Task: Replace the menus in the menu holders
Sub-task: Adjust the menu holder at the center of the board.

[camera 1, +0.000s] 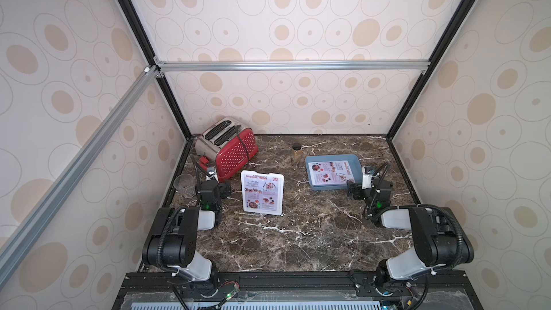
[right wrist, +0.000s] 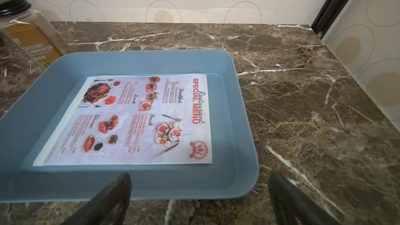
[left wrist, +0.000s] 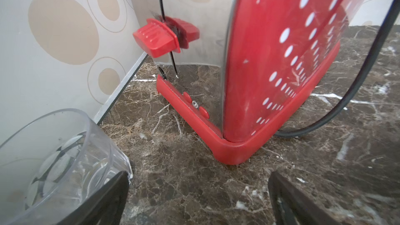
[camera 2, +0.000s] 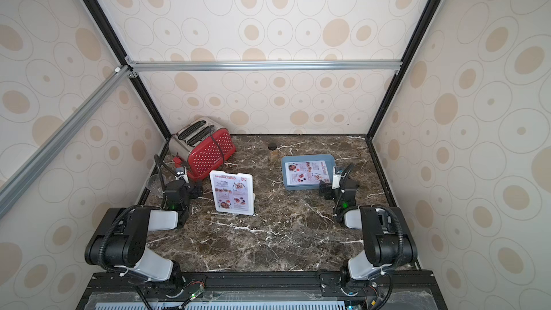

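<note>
Menu holder [camera 1: 262, 212], white with its border showing around the menu, stands upright a little left of the middle of the bench [camera 1: 298, 234] and faces the robot's side in both top views. One menu [camera 1: 263, 192] sits inside it, red heading at the top and food photos below. The second menu [right wrist: 138, 120] lies flat and face up in a shallow blue-grey tray [right wrist: 151, 59], turned sideways so that its heading runs along the edge nearer the robot's right. This tray rests on the bench to the right of the holder and well apart from it.

The right fingers [right wrist: 108, 200] are spread wide and empty, low over the bench just short of the tray's near rim. A jar of ground cinnamon [right wrist: 32, 35] with a black lid stands just beyond the tray's far left corner.

The left fingers [left wrist: 104, 202] are likewise spread with nothing between them, above bare bench at the left edge. A clear plastic cup [left wrist: 54, 159] is just beside them against the wall. A red toaster [left wrist: 281, 61] with white dots stands ahead, its black cord trailing onto the bench.
</note>
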